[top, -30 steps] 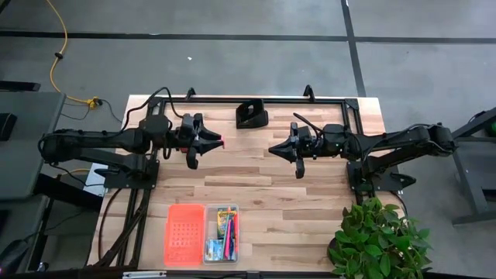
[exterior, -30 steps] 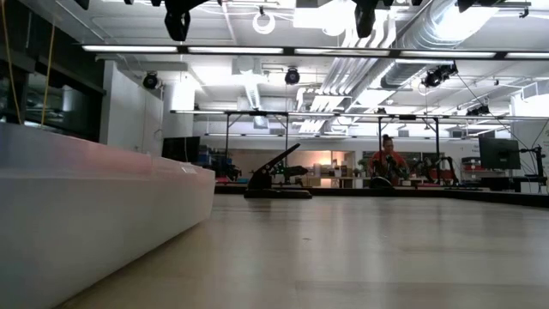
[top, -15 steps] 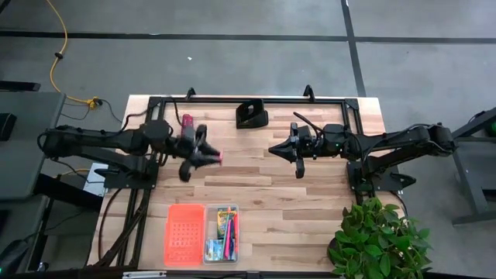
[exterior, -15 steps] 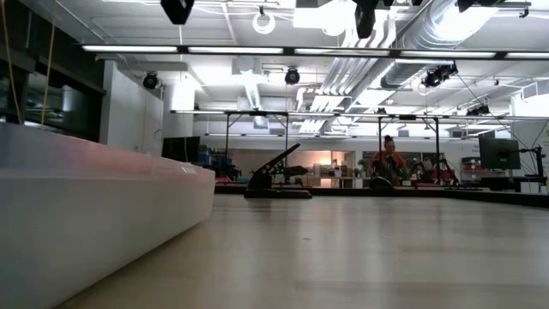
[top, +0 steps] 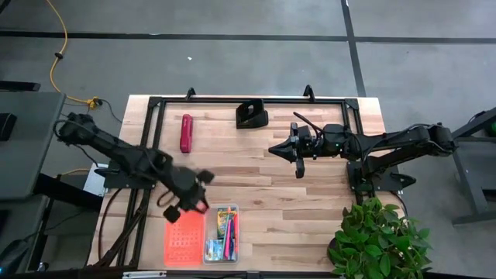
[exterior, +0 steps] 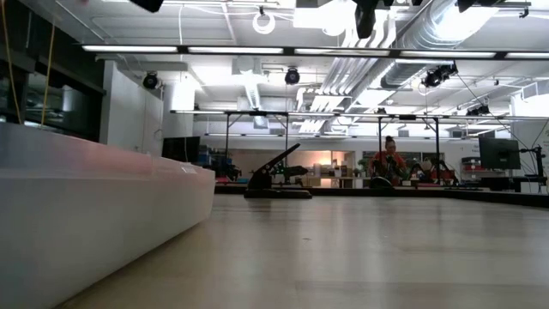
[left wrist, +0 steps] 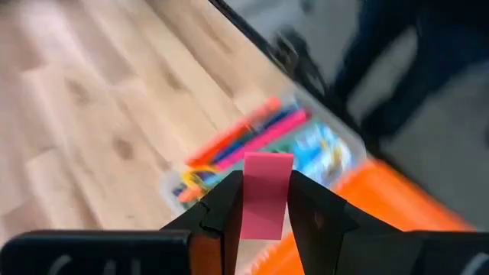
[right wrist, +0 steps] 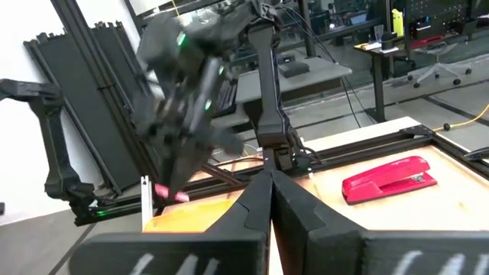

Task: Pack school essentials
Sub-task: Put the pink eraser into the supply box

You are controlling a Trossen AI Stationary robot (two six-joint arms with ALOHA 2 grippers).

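My left gripper [top: 191,201] hangs over the near left part of the table, above the orange lid [top: 184,234] and beside the clear box [top: 222,234]. It is shut on a small pink eraser [left wrist: 266,195]. The clear box [left wrist: 263,145] holds pink, blue and orange pens and a crayon box and rests flat on the table. My right gripper [top: 298,152] is shut and empty, and hovers right of the table's centre. In the low view only the box's pale wall [exterior: 86,215] shows. My left gripper pinches the pink eraser between its two fingers [left wrist: 313,214]; the eraser's upper end [left wrist: 267,164] sticks out past the fingertips. The fingers come from above, slanting down toward the clear box. The eraser is lifted clear of the table.
A long red stapler [top: 186,132] lies near the far left of the table, also seen in the right wrist view [right wrist: 388,178]. A black tape dispenser [top: 252,115] stands at the far edge. A potted plant [top: 380,236] fills the near right corner. A black frame borders the table.
My left arm has swung from the far left part of the table toward the near edge, coming over the orange lid and clear box with the pink eraser still in its fingers. The red stapler, which the arm covered before, now shows fully.
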